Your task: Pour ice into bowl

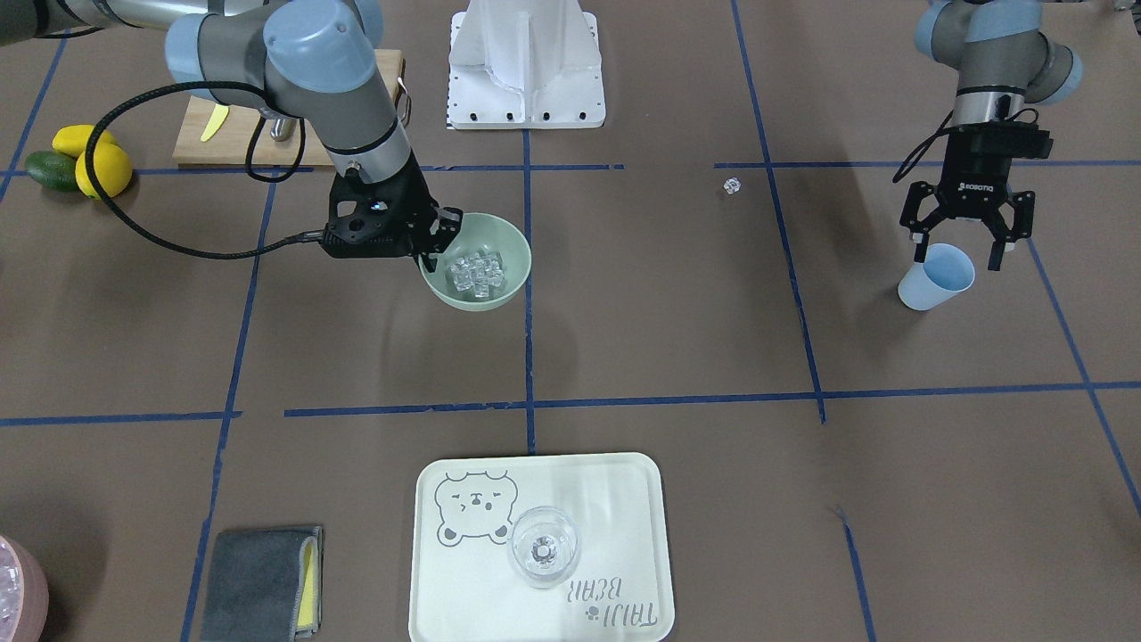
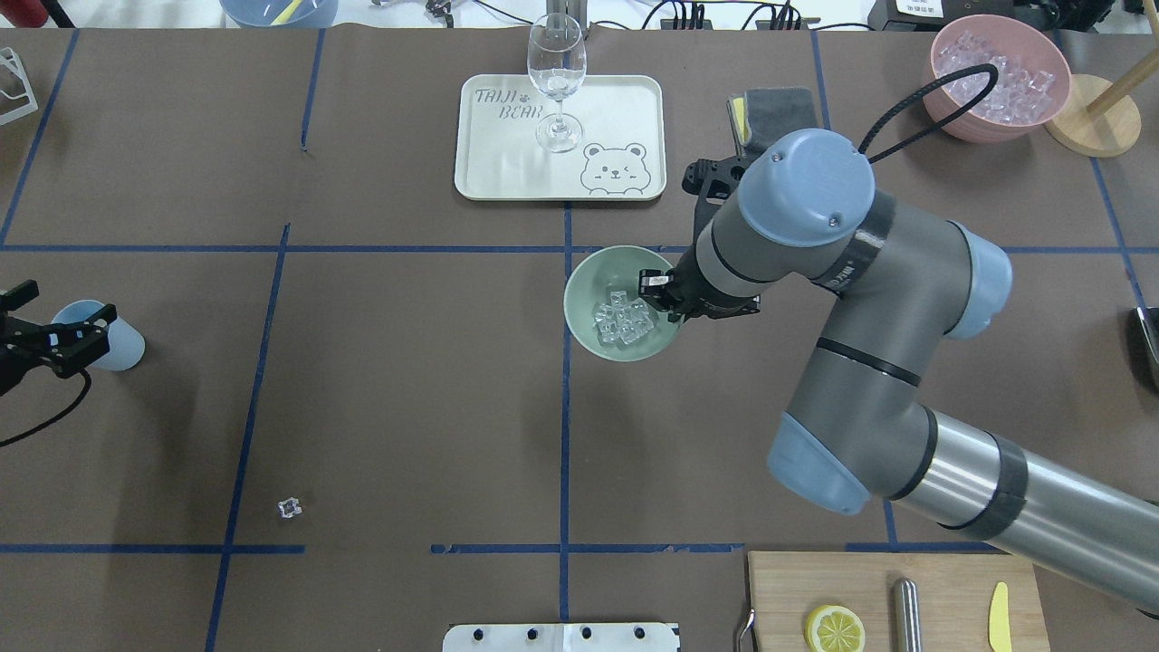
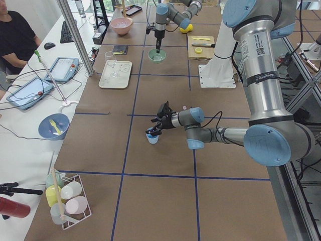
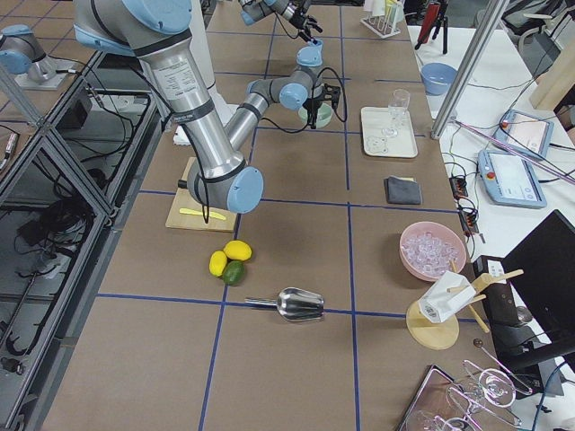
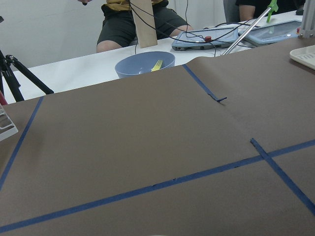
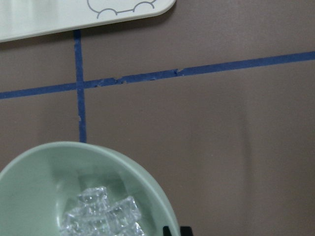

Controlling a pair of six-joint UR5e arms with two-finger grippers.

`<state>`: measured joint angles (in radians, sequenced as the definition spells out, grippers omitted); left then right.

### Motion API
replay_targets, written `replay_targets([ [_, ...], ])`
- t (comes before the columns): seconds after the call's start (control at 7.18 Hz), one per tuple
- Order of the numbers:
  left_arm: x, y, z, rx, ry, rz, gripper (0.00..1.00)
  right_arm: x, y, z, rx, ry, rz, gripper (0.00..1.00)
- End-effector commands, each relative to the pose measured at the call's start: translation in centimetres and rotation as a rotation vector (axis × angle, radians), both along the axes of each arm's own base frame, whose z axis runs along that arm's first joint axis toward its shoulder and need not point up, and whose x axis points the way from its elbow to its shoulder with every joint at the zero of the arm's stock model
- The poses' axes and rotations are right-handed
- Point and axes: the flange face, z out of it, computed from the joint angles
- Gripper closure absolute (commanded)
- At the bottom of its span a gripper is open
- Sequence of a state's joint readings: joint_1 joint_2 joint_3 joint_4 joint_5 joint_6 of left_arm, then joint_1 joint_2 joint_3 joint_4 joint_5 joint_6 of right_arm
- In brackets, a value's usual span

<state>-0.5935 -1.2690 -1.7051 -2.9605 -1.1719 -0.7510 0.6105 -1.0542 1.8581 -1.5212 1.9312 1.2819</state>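
The pale sage-green bowl is held up above the table, near its middle, and holds a heap of clear ice. It also shows from overhead, bowl and ice, and in the right wrist view, bowl and ice. My right gripper is shut on the bowl's rim on the side nearest my right arm. My left gripper is open, its fingers on either side of the top of the light blue cup, which stands on the table.
A stray clear cube lies between the bowl and the cup. A tray with a wine glass is across the table. A pink bowl of ice, a grey cloth, a cutting board and lemons lie around.
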Motion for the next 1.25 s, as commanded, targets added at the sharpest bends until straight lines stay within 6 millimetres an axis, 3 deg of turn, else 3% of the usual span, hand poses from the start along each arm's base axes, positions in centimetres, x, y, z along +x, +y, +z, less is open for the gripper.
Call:
replay_targets([
  [0.0,-5.0,-5.0,-1.5,-0.004,-0.123,0.114,0.0,4.0,2.2,3.6,0.015,0.021,-0.008,1.0],
  [0.14,-5.8,-8.4,-3.3,-0.041,-0.172,0.13,0.0,6.7,3.2,6.2,0.018,0.045,-0.016,1.0],
  [0.28,-6.4,-9.1,-3.0,-0.067,-0.22,0.146,0.0,9.7,3.3,8.7,0.042,0.073,-0.022,1.0],
  [0.42,-8.2,-10.7,-3.2,-0.079,-0.271,0.182,0.0,13.0,2.8,12.3,0.083,0.099,-0.028,1.0],
  [0.56,-10.4,-14.2,-5.0,-0.115,-0.306,0.213,0.0,16.3,2.8,16.6,0.11,0.099,-0.047,1.0],
  [0.84,-10.9,-15.1,-5.0,-0.164,-0.304,0.253,0.0,22.6,0.9,25.4,0.129,0.099,-0.09,1.0],
  [0.98,-10.6,-15.1,-4.9,-0.2,-0.302,0.28,0.0,24.4,0.0,30.2,0.141,0.117,-0.098,1.0],
  [1.11,-10.3,-15.0,-5.1,-0.22,-0.283,0.354,0.0,26.7,-0.7,33.5,0.144,0.104,-0.084,1.0],
])
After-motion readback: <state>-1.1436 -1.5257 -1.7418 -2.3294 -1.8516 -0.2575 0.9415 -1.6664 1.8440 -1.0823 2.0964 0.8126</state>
